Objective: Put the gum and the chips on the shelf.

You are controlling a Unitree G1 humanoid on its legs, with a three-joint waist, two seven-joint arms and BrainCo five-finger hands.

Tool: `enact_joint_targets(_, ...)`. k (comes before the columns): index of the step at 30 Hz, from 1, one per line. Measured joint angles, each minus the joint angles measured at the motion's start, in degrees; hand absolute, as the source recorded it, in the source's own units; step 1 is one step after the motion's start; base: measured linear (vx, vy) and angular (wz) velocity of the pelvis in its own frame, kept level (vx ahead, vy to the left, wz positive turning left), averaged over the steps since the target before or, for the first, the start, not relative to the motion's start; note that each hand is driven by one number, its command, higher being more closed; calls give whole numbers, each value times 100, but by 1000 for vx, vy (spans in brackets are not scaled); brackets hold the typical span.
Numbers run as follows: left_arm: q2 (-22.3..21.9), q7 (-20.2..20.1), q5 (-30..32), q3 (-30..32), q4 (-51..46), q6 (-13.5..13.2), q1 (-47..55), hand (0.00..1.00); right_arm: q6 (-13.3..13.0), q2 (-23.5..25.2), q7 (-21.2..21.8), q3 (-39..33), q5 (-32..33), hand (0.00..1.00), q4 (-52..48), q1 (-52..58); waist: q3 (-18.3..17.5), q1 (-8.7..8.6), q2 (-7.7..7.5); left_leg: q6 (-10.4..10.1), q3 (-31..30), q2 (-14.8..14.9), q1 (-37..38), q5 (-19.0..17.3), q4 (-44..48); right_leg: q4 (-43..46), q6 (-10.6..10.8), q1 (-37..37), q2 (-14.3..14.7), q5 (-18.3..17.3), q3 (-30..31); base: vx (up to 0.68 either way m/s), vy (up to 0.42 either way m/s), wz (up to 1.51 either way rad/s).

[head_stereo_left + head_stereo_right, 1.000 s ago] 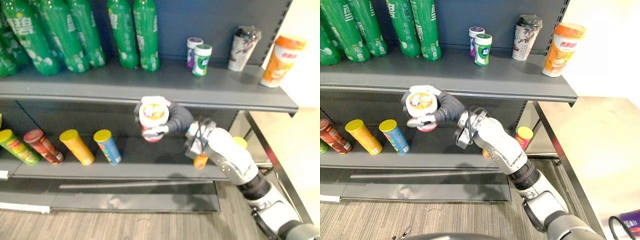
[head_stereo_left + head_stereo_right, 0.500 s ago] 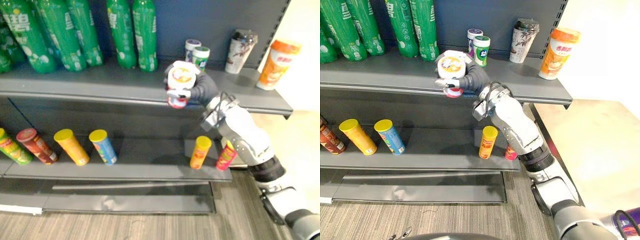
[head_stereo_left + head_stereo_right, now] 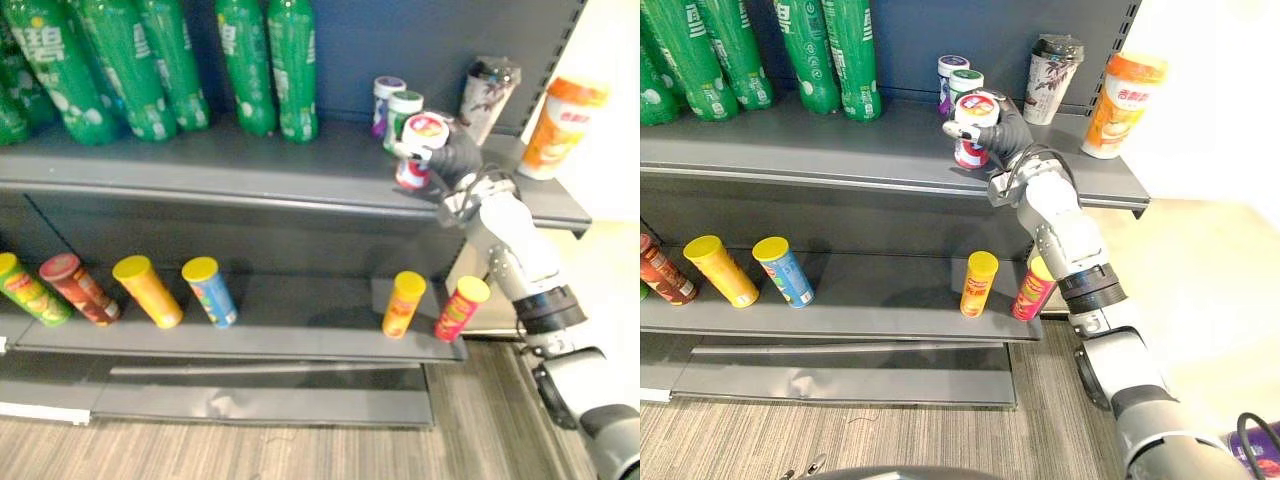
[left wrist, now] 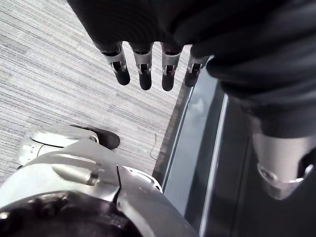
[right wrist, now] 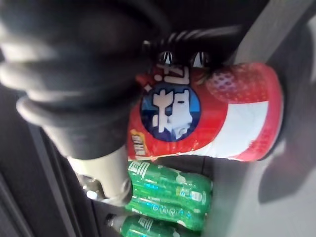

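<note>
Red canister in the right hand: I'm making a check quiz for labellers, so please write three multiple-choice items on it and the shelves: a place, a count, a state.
1. Where is the red canister? A. at the upper shelf, by two small tubs; B. on the floor; C. in the left hand.
2. How many chip cans stand on the lower shelf in the left eye view? A. three; B. six; C. nine.
3. The right hand is: A. open and empty; B. flat on a bottle; C. shut on the canister.
A: it is held beside the tubs. B: four at left, two at right. C: fingers curl round it.
</note>
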Motion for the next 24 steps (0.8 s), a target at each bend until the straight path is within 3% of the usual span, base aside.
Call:
enact_joint_targets(8,9,-117,13,-66,-5,194,-66,0,-125,-68,89,-16,-163,100,661,-321,35,84,85,10,-47,2,-14,36,-4,29,-1,13,-11,0,-43,-5,4,2)
enact_joint_targets(24,27,-126,232,-94,-6,232,-142,0,-200,-54,503,-1,-188,100,493,-334,142,91,90,11,-9,22,3,32,-4,64,-2,0,-12,-3,-6,0,1,0)
